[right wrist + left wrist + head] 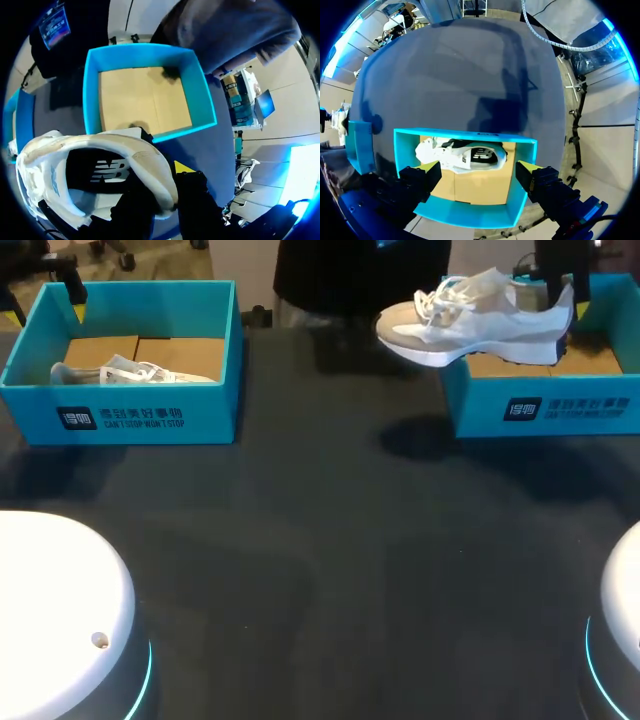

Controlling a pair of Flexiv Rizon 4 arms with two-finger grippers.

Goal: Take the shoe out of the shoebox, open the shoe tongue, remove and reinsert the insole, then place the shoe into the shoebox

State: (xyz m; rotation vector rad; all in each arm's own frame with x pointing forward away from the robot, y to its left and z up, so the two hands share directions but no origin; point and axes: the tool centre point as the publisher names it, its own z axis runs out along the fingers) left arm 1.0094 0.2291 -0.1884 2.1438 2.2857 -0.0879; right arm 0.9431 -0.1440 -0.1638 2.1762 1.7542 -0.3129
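A white and beige shoe [470, 325] hangs in the air over the left wall of the right blue shoebox [545, 405], toe pointing left. My right gripper [565, 300] is shut on its heel. In the right wrist view the heel collar of the shoe [100, 170] sits between the fingers of the right gripper [160, 187], above the box's bare cardboard floor [145, 95]. A second white shoe [130, 372] lies in the left blue shoebox [130, 415]. My left gripper [479, 172] stands open above that box, with its shoe [465, 155] ahead of the fingers and untouched.
The dark table [320, 540] stretches between and in front of the two boxes. The white bases of my arms stand at the front left [50, 620] and front right [625, 640].
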